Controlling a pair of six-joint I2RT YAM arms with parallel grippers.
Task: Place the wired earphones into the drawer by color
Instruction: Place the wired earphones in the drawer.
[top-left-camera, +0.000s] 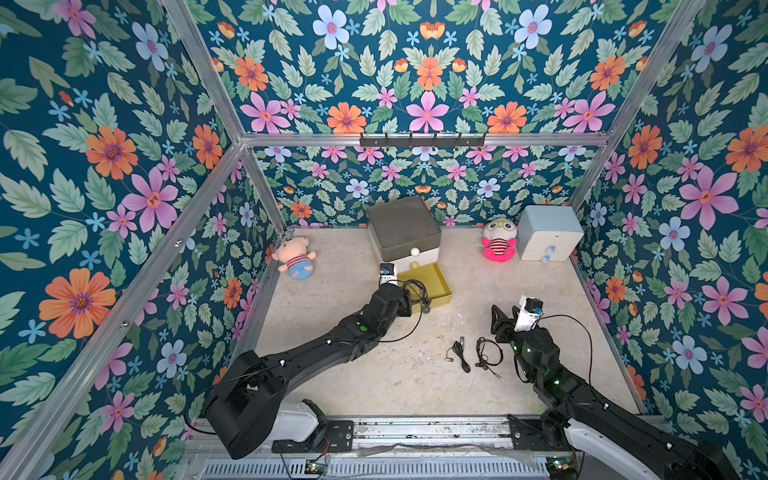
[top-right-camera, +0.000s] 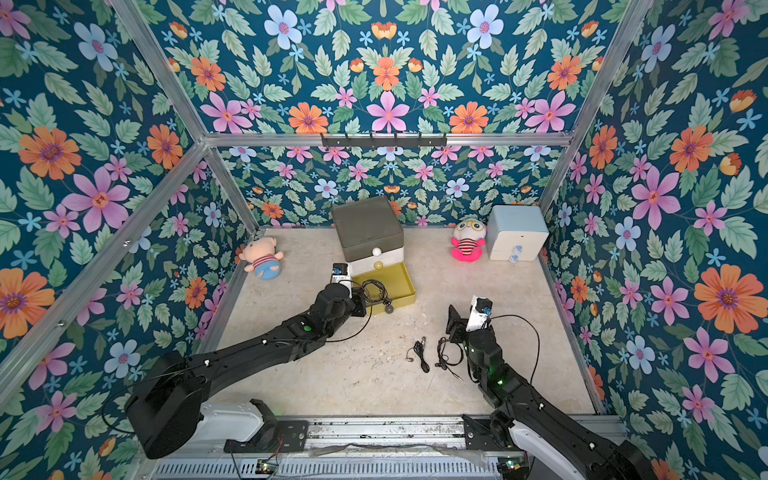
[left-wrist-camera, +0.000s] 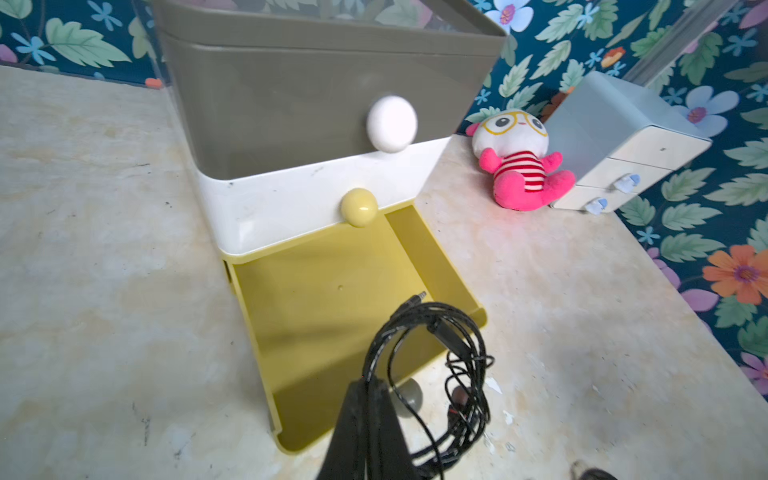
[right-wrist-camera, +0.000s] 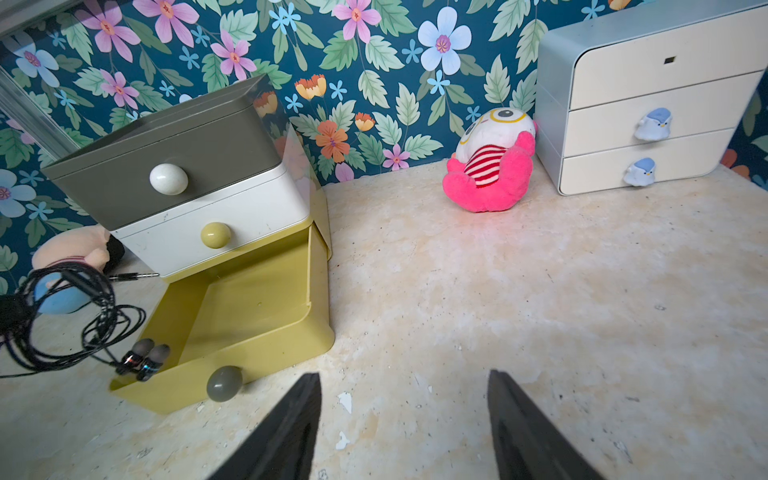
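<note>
Going left to right. A peach plush pig in a striped shirt (top-left-camera: 293, 259) lay by the left wall, well clear of everything. Next was the small three-tier chest (top-left-camera: 402, 224), dark grey on top and white in the middle. Its mustard-yellow bottom drawer (left-wrist-camera: 316, 299) was pulled out and looked empty.

The left gripper (left-wrist-camera: 369, 399) was pinched tight on a loose coil of black wired earphones (left-wrist-camera: 448, 338). It hung the coil over the front part of that drawer, with the buds dangling right by the front wall, near the grey ball knob (right-wrist-camera: 224, 383).

That's where I'd worry. Let go here and a loop or the buds could drape over the front wall, or slide onto the table, and then the drawer wouldn't shut cleanly. The slack loops could also snag on a finger at release. The white tier overhangs the back of the drawer, so only the front is open from above.

Further right, a thin black earphone set (top-left-camera: 461, 355) and a second black tangle (top-left-camera: 485, 353) sat on the pale stone-look tabletop (top-left-camera: 374, 374), just beside each other, so grabbing one could drag the other. The right gripper (right-wrist-camera: 404, 375) hovered near them, jaws spread and empty, with nothing in its way.

At the back right were a pink plush doll with yellow glasses (top-left-camera: 498, 245) and a pale blue three-drawer chest (top-left-camera: 548, 235), both well apart from the action.
</note>
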